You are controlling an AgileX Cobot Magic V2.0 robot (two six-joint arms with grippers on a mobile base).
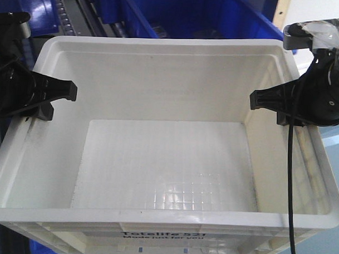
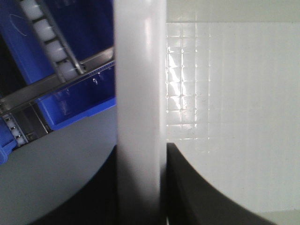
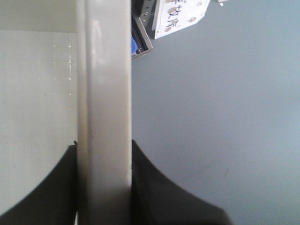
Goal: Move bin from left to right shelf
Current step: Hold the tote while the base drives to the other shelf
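Note:
A large white plastic bin (image 1: 168, 160) fills the front view, empty, with a gridded floor. My left gripper (image 1: 51, 98) is shut on the bin's left wall rim, one finger inside and one outside. My right gripper (image 1: 270, 105) is shut on the bin's right wall rim in the same way. In the left wrist view the white rim (image 2: 139, 93) runs upright between my two black fingers (image 2: 197, 187). In the right wrist view the rim (image 3: 104, 93) is pinched between my black fingers (image 3: 159, 187). The bin is held off the ground, with grey floor beneath it.
Blue bins (image 1: 179, 16) and a metal roller rack (image 1: 65, 12) stand behind the white bin. The left wrist view shows the roller track (image 2: 51, 51) and a blue bin (image 2: 79, 103). Grey floor (image 3: 215, 93) lies to the right. A black cable (image 1: 290, 181) hangs over the bin's right side.

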